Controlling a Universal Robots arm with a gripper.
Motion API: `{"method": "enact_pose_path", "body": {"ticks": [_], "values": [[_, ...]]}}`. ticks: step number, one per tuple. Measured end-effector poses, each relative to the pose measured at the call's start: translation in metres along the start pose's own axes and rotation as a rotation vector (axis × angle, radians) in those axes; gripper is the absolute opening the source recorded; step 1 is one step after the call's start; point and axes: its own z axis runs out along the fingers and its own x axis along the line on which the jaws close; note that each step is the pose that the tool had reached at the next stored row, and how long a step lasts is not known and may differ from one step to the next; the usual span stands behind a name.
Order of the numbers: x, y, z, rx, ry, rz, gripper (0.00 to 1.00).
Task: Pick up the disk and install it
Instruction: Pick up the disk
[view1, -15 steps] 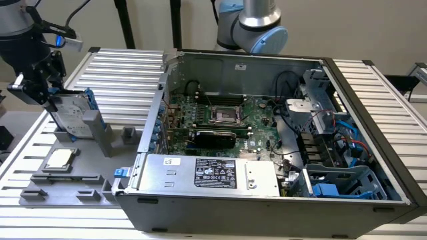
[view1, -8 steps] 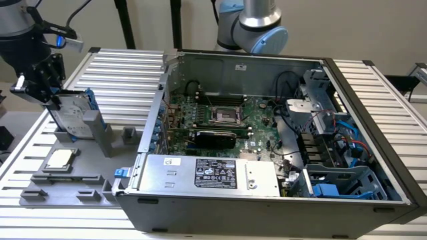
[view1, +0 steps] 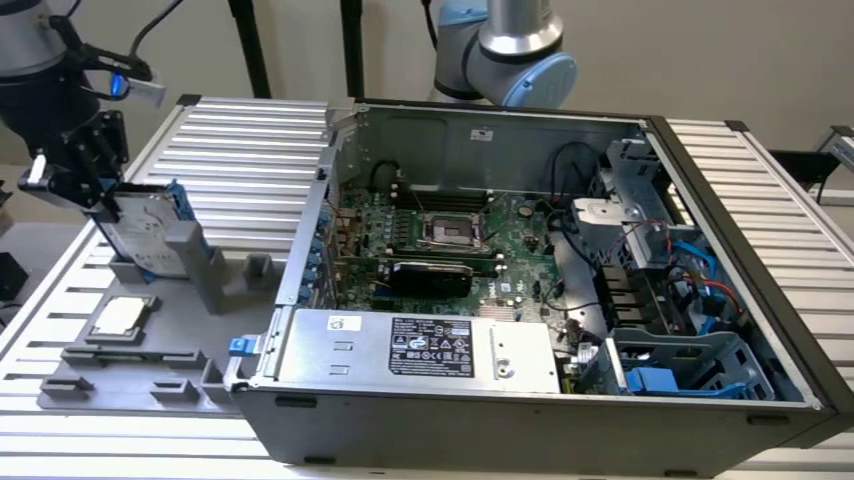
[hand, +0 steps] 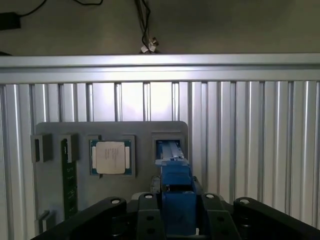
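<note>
The disk, silver-grey in a blue carrier, stands on edge in a slot of the grey holder tray at the exterior view's left. My gripper reaches down over its upper end. In the wrist view the black fingers are on both sides of the blue carrier of the disk, with my gripper opening around it. The disk still sits in its slot.
A small square silver chip lies in the tray beside the disk. The open computer case fills the middle and right, with a silver power supply box and a blue drive bay. Everything rests on a ribbed aluminium table.
</note>
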Motion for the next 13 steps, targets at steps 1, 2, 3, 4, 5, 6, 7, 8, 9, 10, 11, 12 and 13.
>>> {"method": "enact_pose_path", "body": {"ticks": [1, 2, 3, 4, 5, 6, 7, 8, 9, 10, 11, 12, 13], "values": [[0.0010, 0.0000, 0.0000, 0.0000, 0.0000, 0.000, 0.33], [0.0019, -0.0001, 0.0000, 0.0000, 0.0001, 0.000, 0.33], [0.0025, -0.0001, 0.0000, 0.0000, 0.0000, 0.000, 0.33], [0.0027, -0.0001, 0.0000, -0.0001, 0.0000, 0.000, 0.33], [0.0027, -0.0001, 0.0000, 0.0000, 0.0000, 0.001, 0.33], [0.0027, -0.0001, 0.0000, 0.0000, 0.0000, 0.001, 0.33], [0.0028, -0.0001, 0.0000, 0.0000, -0.0001, 0.000, 0.33], [0.0028, -0.0001, 0.0000, 0.0000, -0.0001, 0.000, 0.33], [0.0028, -0.0001, 0.0000, 0.0000, 0.0000, 0.000, 0.33], [0.0028, -0.0001, 0.0000, 0.0000, 0.0000, 0.000, 0.33], [0.0028, -0.0001, 0.0000, 0.0000, 0.0000, 0.000, 0.33], [0.0028, -0.0001, 0.0000, 0.0000, 0.0000, 0.000, 0.33], [0.0028, -0.0001, 0.0000, 0.0000, 0.0000, 0.000, 0.33]]}}
